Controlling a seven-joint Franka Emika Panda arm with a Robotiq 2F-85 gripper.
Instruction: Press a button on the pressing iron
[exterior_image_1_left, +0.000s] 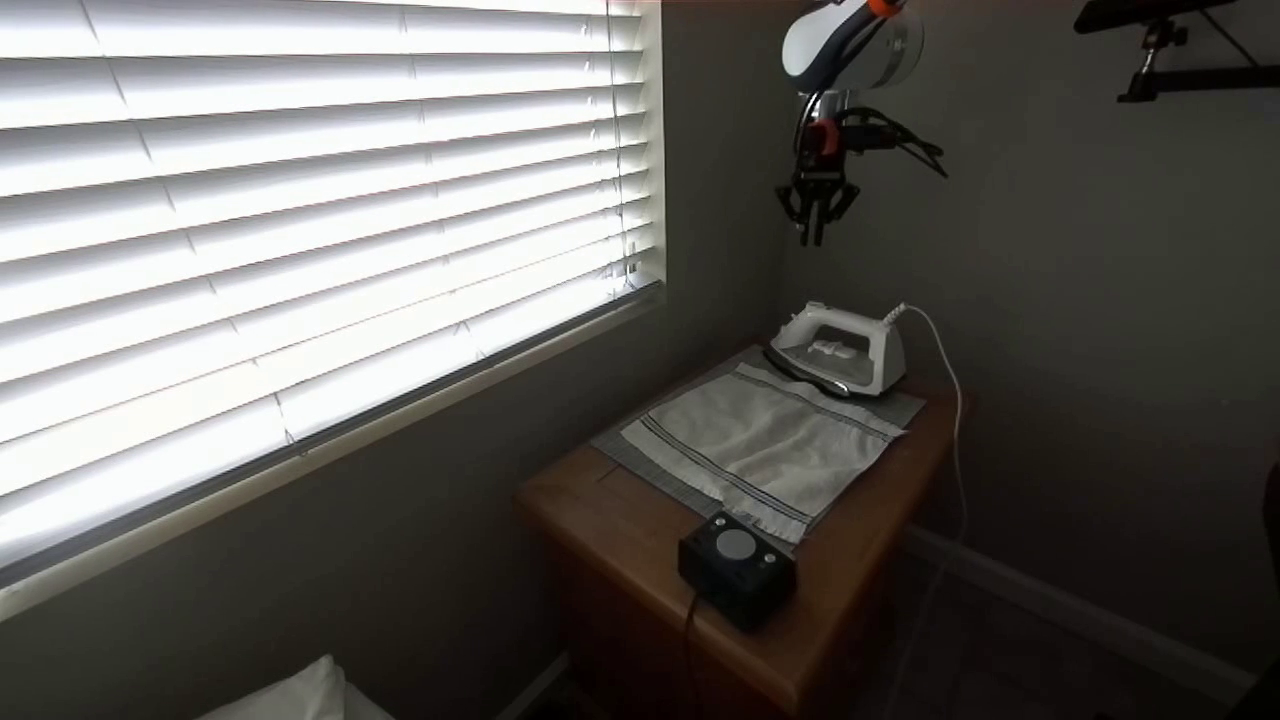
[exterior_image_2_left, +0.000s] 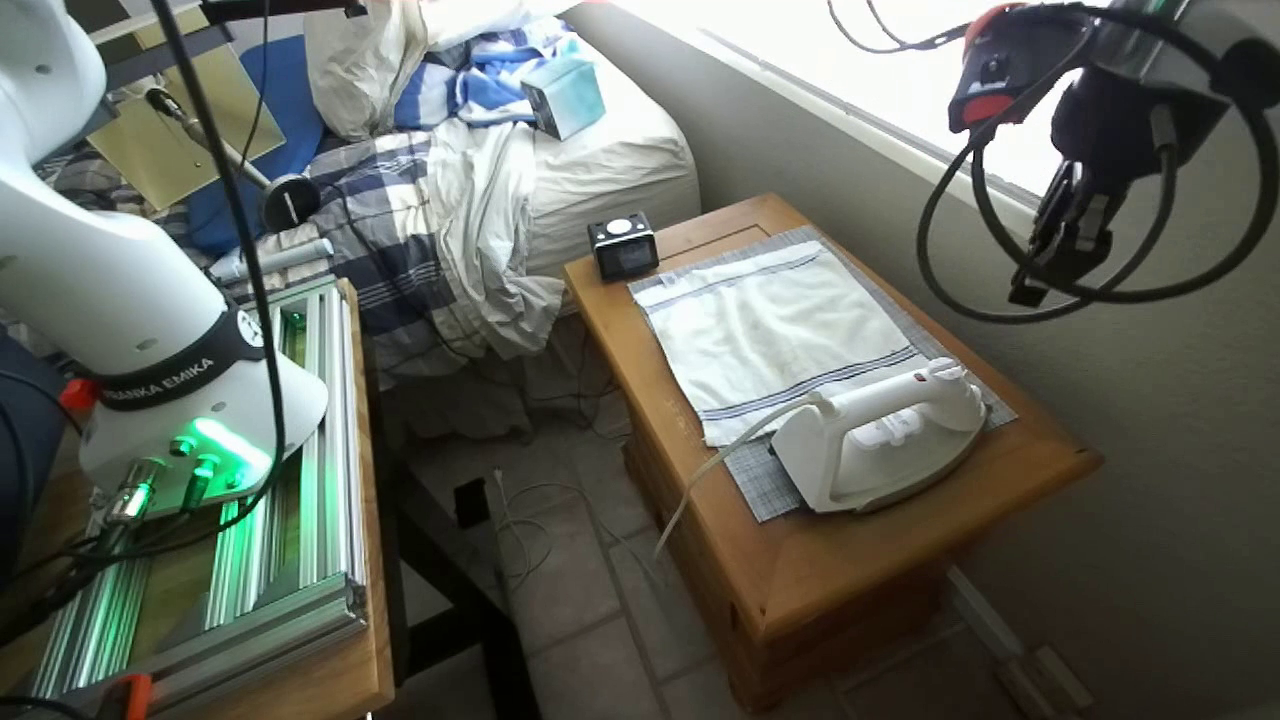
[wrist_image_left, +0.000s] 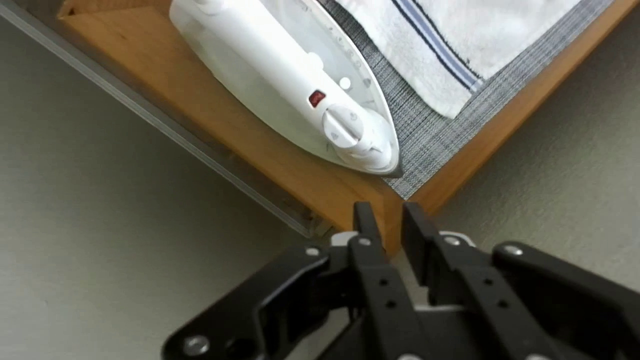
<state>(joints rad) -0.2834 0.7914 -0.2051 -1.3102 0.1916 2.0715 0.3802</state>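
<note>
Wrist view: steam iron (wrist_image_left: 285, 57), tip near tabletop (wrist_image_left: 270, 155) corner.
Gripper (wrist_image_left: 388, 206) apart from it (jaws narrowly parted, nothing held).

White slatted blinds (exterior_image_1_left: 330, 200) glowing brightly, dim grey wall (exterior_image_1_left: 1080, 330), wooden cabinet (exterior_image_2_left: 800, 570) standing on tiled floor (exterior_image_2_left: 570, 575) — bed (exterior_image_2_left: 630, 190) near the cabinet, rumpled plaid bedding (exterior_image_2_left: 400, 260).

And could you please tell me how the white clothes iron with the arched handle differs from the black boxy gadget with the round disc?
The white clothes iron tapers to a point under an open arched handle; the black boxy gadget is square-cornered with a pale round disc on top. The iron is larger than the gadget. The iron's cord is pale, the gadget's cord dark. Both sit atop the same brown wooden stand.
</note>
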